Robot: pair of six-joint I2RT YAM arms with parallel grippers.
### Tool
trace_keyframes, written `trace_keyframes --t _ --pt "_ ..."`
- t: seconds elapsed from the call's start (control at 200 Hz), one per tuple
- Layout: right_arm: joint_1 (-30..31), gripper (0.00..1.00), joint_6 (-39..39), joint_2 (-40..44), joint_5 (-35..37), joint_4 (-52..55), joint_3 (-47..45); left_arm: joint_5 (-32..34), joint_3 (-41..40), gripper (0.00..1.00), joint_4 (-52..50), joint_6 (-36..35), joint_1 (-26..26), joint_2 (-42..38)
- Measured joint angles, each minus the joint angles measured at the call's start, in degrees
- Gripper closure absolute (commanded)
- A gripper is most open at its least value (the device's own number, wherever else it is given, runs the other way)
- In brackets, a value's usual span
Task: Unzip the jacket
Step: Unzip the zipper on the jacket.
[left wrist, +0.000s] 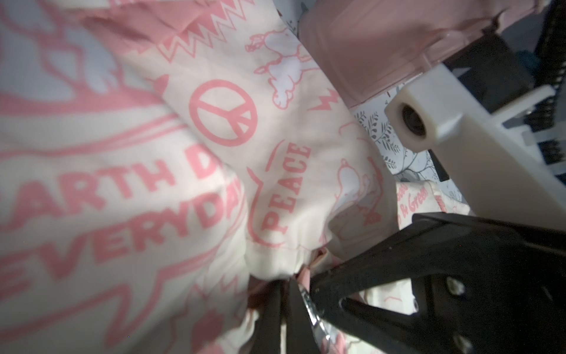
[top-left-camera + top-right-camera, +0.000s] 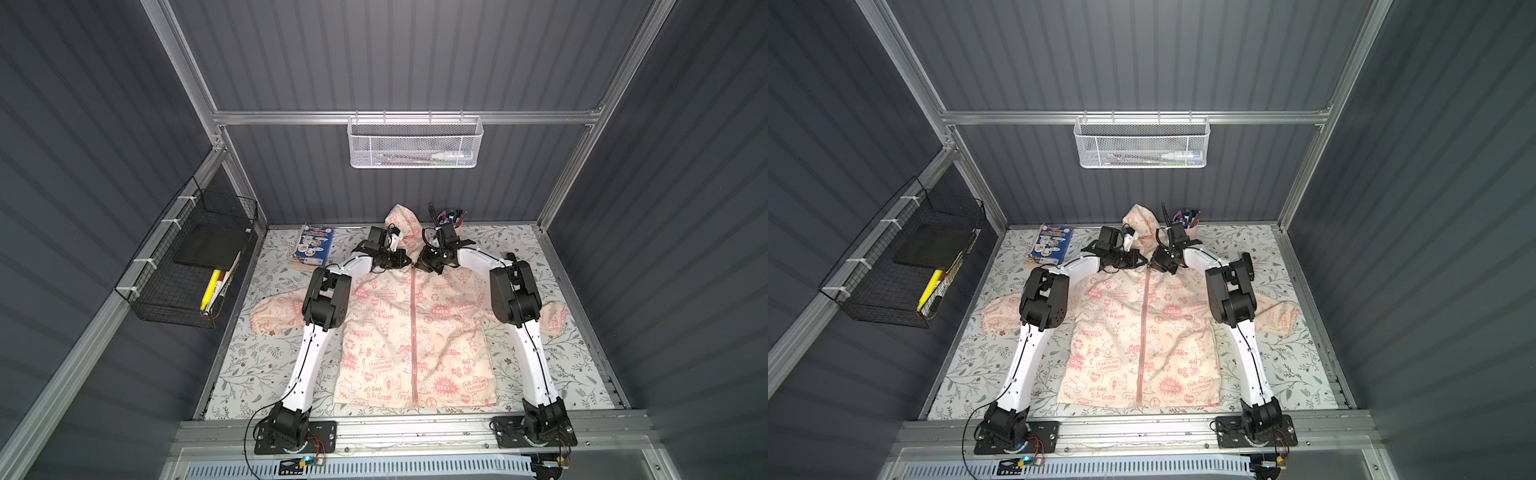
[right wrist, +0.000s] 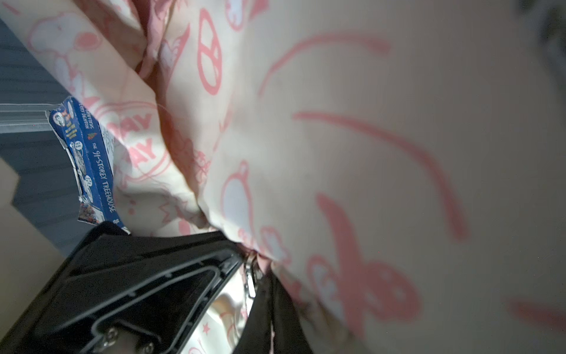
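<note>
As it lies now, the jacket (image 2: 415,340) is spread flat and face up on the floral surface (image 2: 257,365), with its hood (image 2: 399,216) at the far side and its hem (image 2: 415,401) at the near side in both top views. Its pink zipper (image 2: 414,332) runs closed the whole way from collar (image 1: 275,263) to hem, so none of the unzipping is done. By my reading the work stands at its first step, getting a grip at the top of the zipper, and the full run down to the hem is left.

The left hand (image 2: 408,262) and the right hand (image 2: 420,264) meet at the collar, almost touching, one on each side of the zipper's top. The left hand is clenched: in its wrist view its fingers (image 1: 271,312) pinch the collar edge, with the pink tape bunched into them. The right hand is clenched too, its fingers (image 3: 277,306) closed where the fabric gathers. The small metal pull (image 3: 250,282) lies between the two hands, against the right one. Whether either pinch actually has it I cannot tell.
</note>
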State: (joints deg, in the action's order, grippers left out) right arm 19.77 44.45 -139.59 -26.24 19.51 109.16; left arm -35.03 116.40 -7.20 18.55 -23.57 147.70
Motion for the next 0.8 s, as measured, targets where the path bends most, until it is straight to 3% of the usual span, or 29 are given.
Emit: trace_keyframes --t 0.45,0.8 --pt "-1.3 0.83 -0.5 18.1 0.5 -9.6 -17.0 -6.4 -10.9 1.00 8.4 0.7 -0.1 -6.4" --pt "-2.0 0.80 0.3 21.1 -5.4 -14.4 -23.1 -9.1 -14.7 1.00 13.7 0.7 0.0 -12.6"
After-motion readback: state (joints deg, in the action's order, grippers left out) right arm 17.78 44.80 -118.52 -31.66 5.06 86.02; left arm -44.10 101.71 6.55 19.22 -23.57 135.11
